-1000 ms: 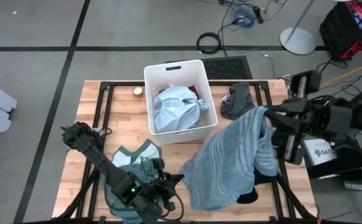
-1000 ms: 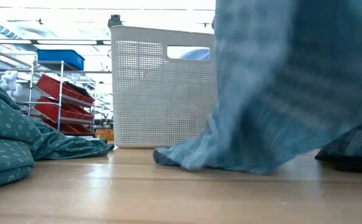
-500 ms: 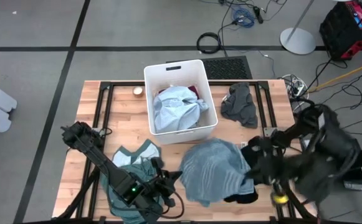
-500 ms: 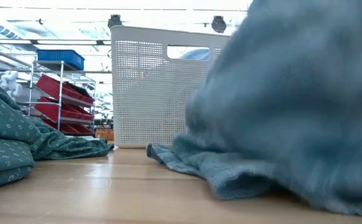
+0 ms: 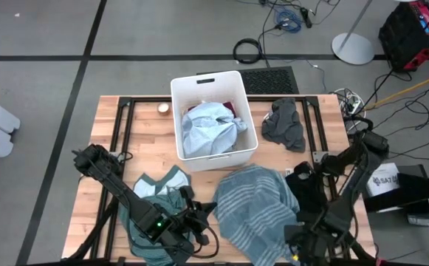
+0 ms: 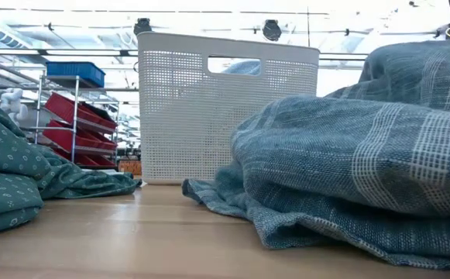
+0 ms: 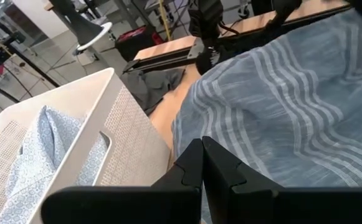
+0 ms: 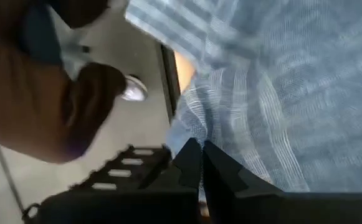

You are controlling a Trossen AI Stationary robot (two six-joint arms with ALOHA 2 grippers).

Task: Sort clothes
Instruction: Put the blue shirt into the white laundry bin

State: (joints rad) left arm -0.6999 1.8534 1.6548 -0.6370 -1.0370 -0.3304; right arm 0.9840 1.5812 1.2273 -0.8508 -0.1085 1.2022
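Note:
The blue-grey striped garment (image 5: 258, 207) lies heaped on the table near its front edge, right of centre; it fills the right of the low view (image 6: 348, 170). My right gripper (image 5: 297, 238) is shut at the garment's near right edge. My left gripper (image 5: 199, 218) is shut and empty, well above the teal green garment (image 5: 151, 196), just left of the striped one (image 7: 280, 112). A light blue garment (image 5: 210, 125) and a bit of maroon (image 5: 232, 111) lie in the white bin (image 5: 177, 89). A dark grey garment (image 5: 284, 125) lies at the far right. My right gripper is shut with a bunched fold of the striped garment's edge (image 8: 196, 121) right at its fingertips, near the table's front right. The fingers themselves hide the exact place of contact. The rest of the garment lies slack on the table.
The white bin (image 6: 225, 108) stands at the table's far middle. A small round object (image 5: 162, 108) lies left of it. Black frame rails (image 5: 122, 133) run along the table. The teal garment also shows at the left of the low view (image 6: 8, 178).
My right gripper has swung from high at the table's right side down toward the near edge, taking the striped garment along. The garment, which hung stretched up toward the gripper, has dropped and now lies heaped on the table nearer the front.

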